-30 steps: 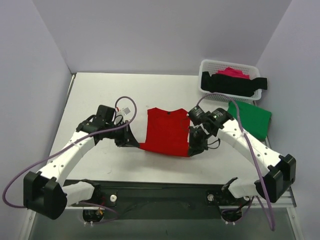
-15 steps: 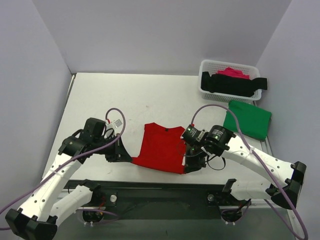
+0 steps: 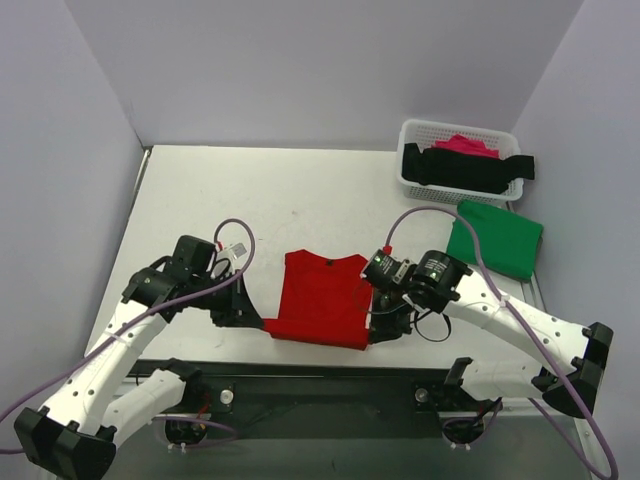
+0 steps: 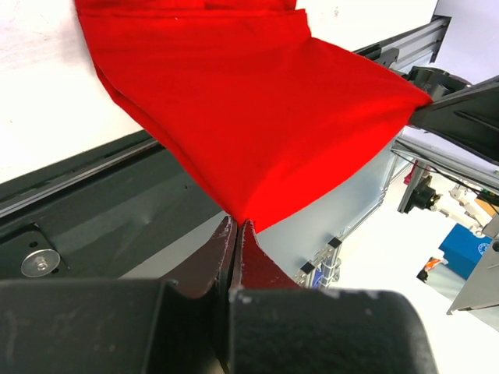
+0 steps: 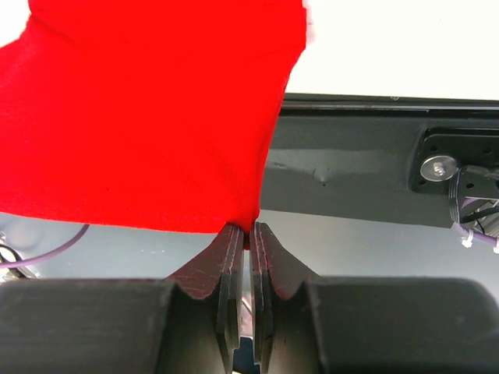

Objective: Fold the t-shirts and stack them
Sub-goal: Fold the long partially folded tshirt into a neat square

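tees number four: red tee (image 3: 322,300), green tee (image 3: 505,240), black tee (image 3: 465,170), pink tee (image 3: 466,144)

Red t-shirt (image 3: 322,300): folded, at near table edge, near hem lifted taut past the edge. Green t-shirt (image 3: 497,238): folded flat, far right. Black t-shirt (image 3: 465,168) draped across basket (image 3: 412,130); pink t-shirt (image 3: 465,145) inside.

A white counter (image 3: 300,190) sits boxed in by three plain walls: a back wall (image 3: 320,70), a left wall (image 3: 60,200) and a right wall (image 3: 590,150) (all pale lilac-grey, evenly lit). A dark metal rail (image 3: 320,372) runs along its near edge, and past it the left wrist view shows a pale floor (image 4: 382,234).
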Available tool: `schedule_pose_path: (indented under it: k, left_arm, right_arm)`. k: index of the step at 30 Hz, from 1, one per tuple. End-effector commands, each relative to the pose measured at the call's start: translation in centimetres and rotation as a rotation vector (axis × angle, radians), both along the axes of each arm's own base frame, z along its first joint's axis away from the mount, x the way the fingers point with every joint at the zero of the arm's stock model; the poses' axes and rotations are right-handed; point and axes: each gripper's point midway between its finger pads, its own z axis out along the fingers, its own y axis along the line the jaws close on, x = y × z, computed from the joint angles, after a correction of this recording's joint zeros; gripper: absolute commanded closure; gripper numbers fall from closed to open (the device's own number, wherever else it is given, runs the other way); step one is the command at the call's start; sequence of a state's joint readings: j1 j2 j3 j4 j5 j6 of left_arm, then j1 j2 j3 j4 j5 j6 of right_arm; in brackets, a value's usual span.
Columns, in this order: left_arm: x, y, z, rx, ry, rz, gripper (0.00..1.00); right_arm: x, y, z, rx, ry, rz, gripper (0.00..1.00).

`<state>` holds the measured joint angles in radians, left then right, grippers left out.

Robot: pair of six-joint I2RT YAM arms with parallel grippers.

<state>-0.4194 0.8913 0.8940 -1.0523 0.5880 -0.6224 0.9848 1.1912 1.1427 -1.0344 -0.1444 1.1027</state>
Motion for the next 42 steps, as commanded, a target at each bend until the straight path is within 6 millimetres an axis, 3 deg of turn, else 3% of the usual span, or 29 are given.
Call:
schedule_pose_path:
  k: [1, 16, 30, 35, 37, 42]
  left_arm:
    - [1.4, -0.3, 1.0, -0.005, -0.076, -0.012, 1.00]
    - [6.0, -1.8, 2.1, -0.016, -0.131, -0.008, 1.00]
    - [12.0, -2.6, -0.3, -0.005, -0.101, 0.003, 1.00]
    - [15.9, -2.8, -1.2, -0.012, -0.097, 0.027, 1.00]
    - [17.6, -2.6, -1.6, -0.009, -0.099, 0.051, 1.00]
    - [23.5, -2.8, -3.4, -0.023, -0.116, 0.119, 0.99]
  right_arm:
    - [0.3, -2.4, 0.2, -0.098, -0.010, -0.028, 1.00]
    - [4.7, -3.0, 1.3, -0.088, -0.020, -0.049, 1.00]
    - [9.7, -3.5, -0.1, -0.132, 0.036, -0.031, 1.00]
    - [13.6, -3.6, -0.2, -0.115, 0.025, -0.026, 1.00]
    - [15.2, -3.4, -1.1, -0.125, 0.049, -0.020, 1.00]
    - [22.1, -3.0, -3.6, -0.137, 0.044, -0.017, 0.97]
